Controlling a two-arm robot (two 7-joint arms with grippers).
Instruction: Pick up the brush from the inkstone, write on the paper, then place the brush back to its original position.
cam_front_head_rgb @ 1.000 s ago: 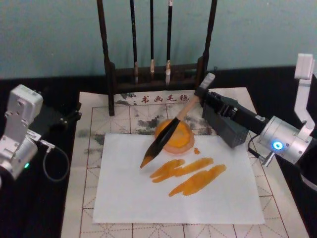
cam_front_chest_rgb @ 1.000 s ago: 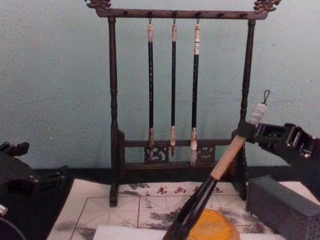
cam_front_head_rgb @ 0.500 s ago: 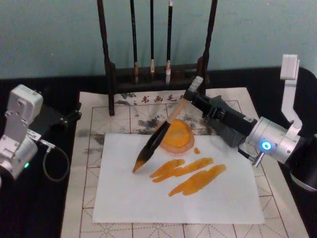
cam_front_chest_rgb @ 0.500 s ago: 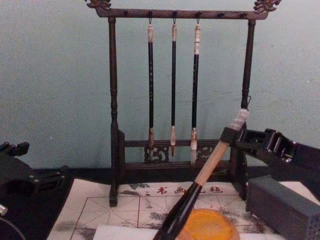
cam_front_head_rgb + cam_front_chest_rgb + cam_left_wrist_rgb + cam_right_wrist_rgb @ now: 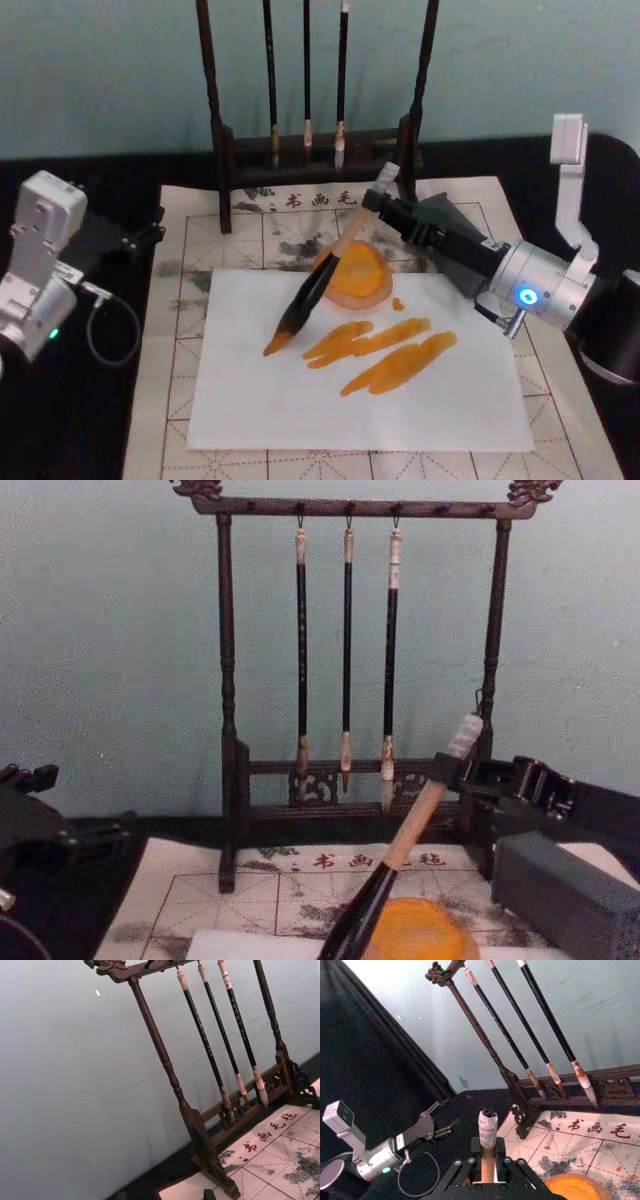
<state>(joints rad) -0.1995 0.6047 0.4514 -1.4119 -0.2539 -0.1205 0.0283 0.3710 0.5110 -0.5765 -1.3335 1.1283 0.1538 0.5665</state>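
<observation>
Right gripper: the right gripper reaches in from the right, over the far part of the mat, and is clamped on the upper handle of the brush, just below its whitish end cap.
Grip seen from the wrist: in the right wrist view the right gripper has a finger pressed on each side of the pale handle, and the cap of the brush stands up above them.
Brush: it is tilted, with the cap far and to the right and the bristles near and to the left. Its dark shaft crosses over the left edge of the inkstone.
Brush tip: the tip is orange-tinged and sits over the paper, just left of the orange strokes. Whether it touches the sheet cannot be told.
Inkstone: it sits at the far edge of the paper, near the middle, with a small orange drop just beside it on the sheet.
Paper: the white sheet lies flat on the beige grid mat.
Left gripper: the left gripper is held still at the left above the black table, well apart from the paper. Its fingers are spread and hold nothing.
Behind: a dark wooden rack stands at the far edge of the mat with three thin brushes hanging from it.
Right side: a grey block lies under the right arm.
</observation>
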